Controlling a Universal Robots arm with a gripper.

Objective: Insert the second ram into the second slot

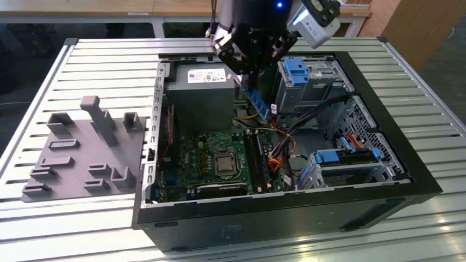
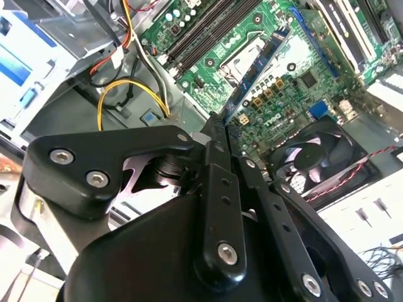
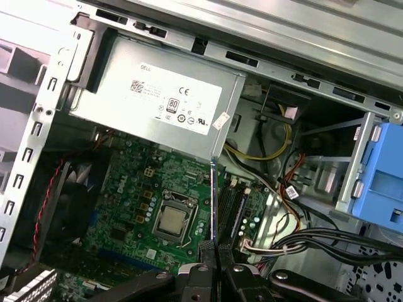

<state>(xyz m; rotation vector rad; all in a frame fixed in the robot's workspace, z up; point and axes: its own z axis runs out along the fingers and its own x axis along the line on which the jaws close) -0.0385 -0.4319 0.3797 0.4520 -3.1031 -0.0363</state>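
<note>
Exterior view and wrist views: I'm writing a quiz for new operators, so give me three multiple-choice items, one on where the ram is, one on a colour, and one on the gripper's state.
1. Where is the ram?
A. In a person's hand.
B. Held over the open case.
C. On the floor.

2. What colour is the drive caddy?
A. Red.
B. Green.
C. Blue.

3. The gripper is:
A. shut on the ram.
B. open and empty.
C. shut on a screwdriver.

Answers:
1 B: in the exterior view the stick hangs below the gripper, within the case's outline.
2 C: its plastic is plainly blue in the exterior view.
3 A: in the second wrist view the gripper clamps the stick's end.
</note>
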